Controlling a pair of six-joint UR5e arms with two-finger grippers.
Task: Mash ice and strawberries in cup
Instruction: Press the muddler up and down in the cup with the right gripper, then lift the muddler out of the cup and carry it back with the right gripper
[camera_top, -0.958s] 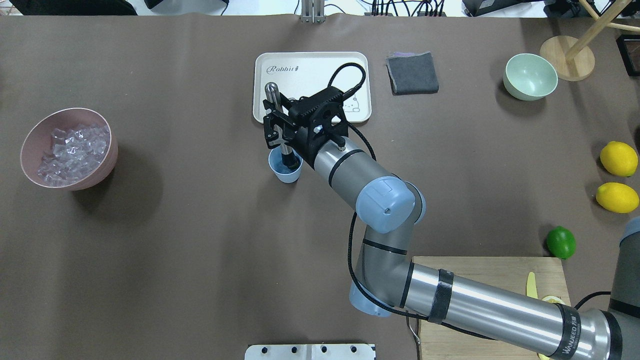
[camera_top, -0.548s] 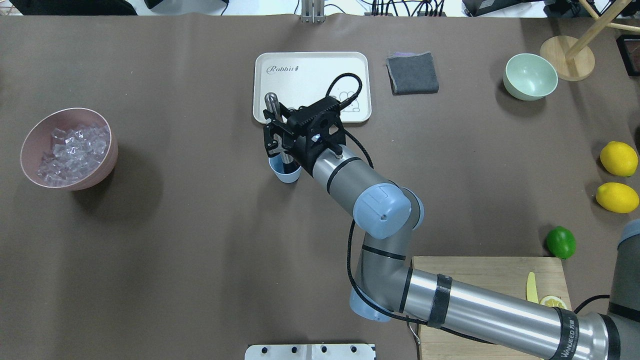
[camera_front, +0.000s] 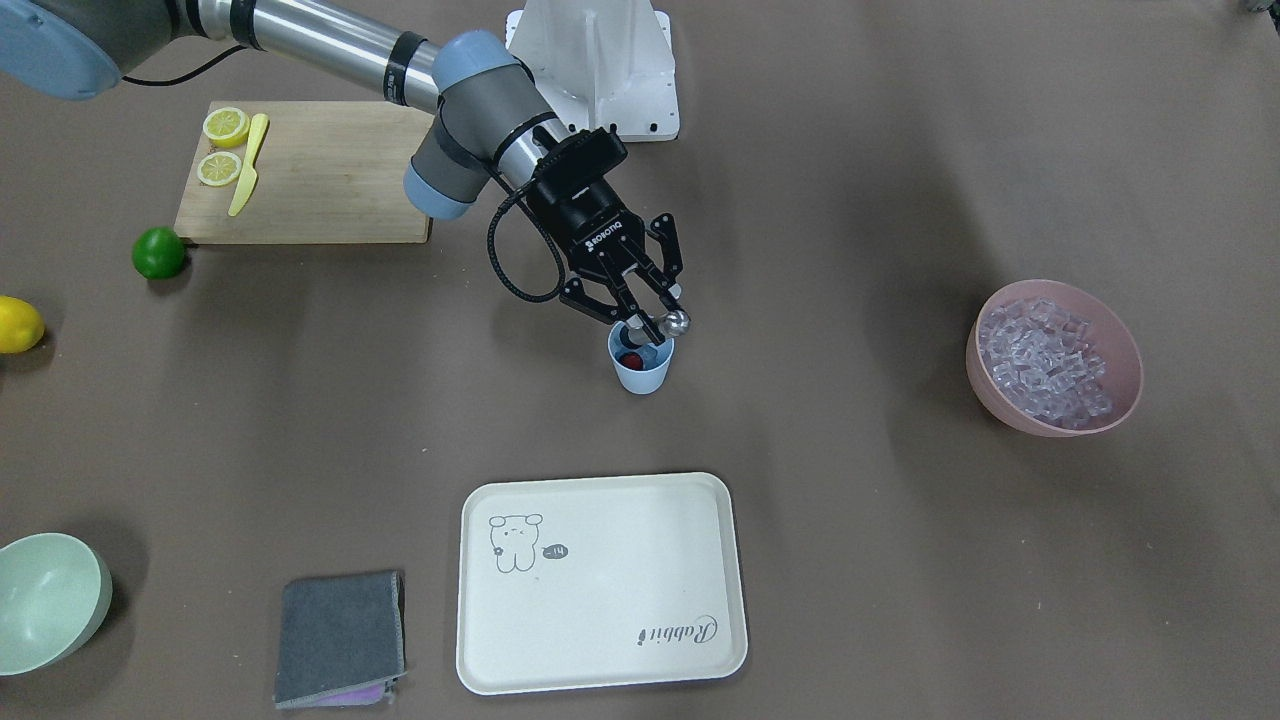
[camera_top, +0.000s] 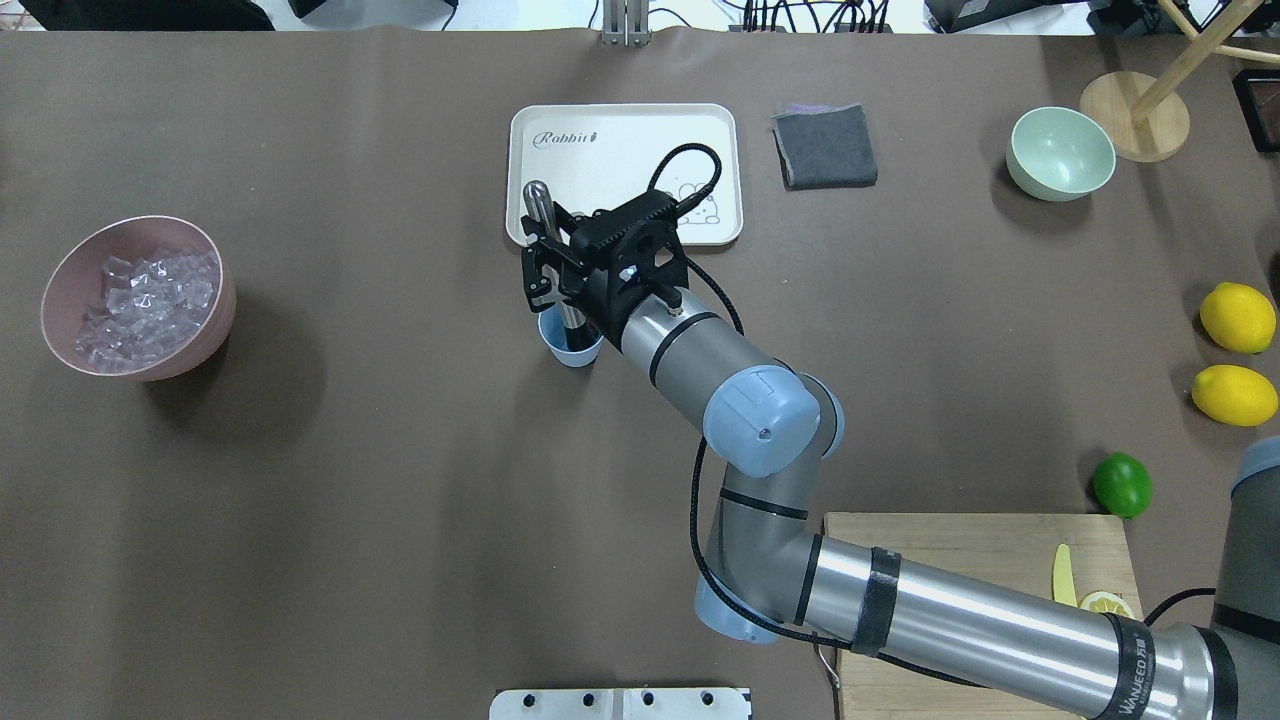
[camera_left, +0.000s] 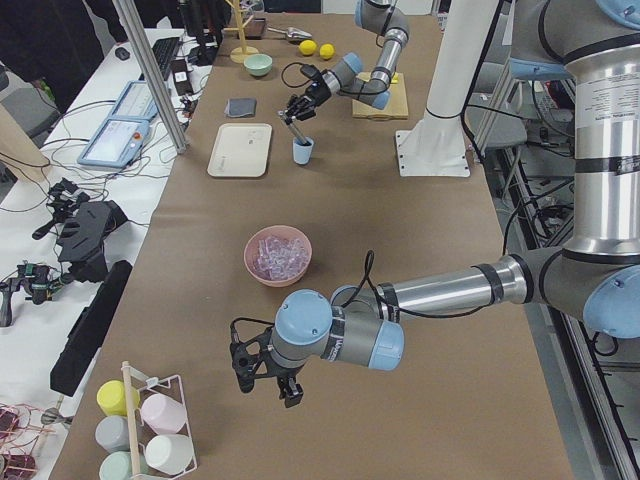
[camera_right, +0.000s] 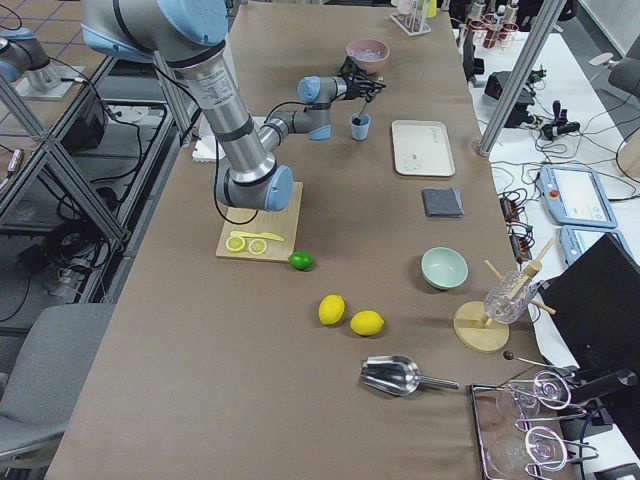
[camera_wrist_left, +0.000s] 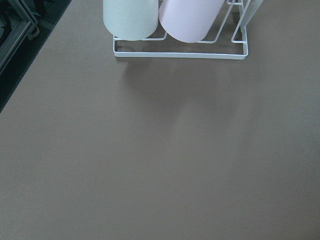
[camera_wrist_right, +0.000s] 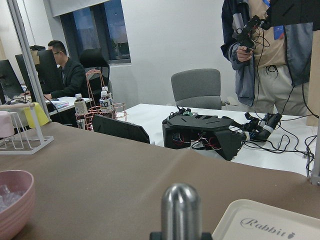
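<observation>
The light-blue cup (camera_front: 641, 374) (camera_top: 571, 350) stands upright mid-table, just on the robot's side of the white tray. Inside it a red strawberry (camera_front: 630, 358) shows. My right gripper (camera_front: 646, 318) (camera_top: 555, 262) hovers over the cup, shut on a steel muddler (camera_front: 678, 322) (camera_top: 541, 205) that leans with its lower end in the cup. The ice (camera_front: 1042, 362) (camera_top: 148, 298) fills a pink bowl (camera_front: 1000, 400); whether any lies in the cup I cannot tell. My left gripper (camera_left: 266, 378) shows only in the exterior left view, low over the table near a cup rack, and is open.
A white tray (camera_top: 620, 140) and a grey cloth (camera_top: 825, 146) lie beyond the cup. A pale green bowl (camera_top: 1060, 152), two lemons (camera_top: 1237, 317), a lime (camera_top: 1121, 484) and a cutting board (camera_top: 960, 545) with a yellow knife sit on the right. A cup rack (camera_wrist_left: 180, 47) stands before the left wrist.
The right arm has shifted slightly left and toward the robot, and the muddler has tilted a little with its lower end still in the cup. Nothing else has moved.
</observation>
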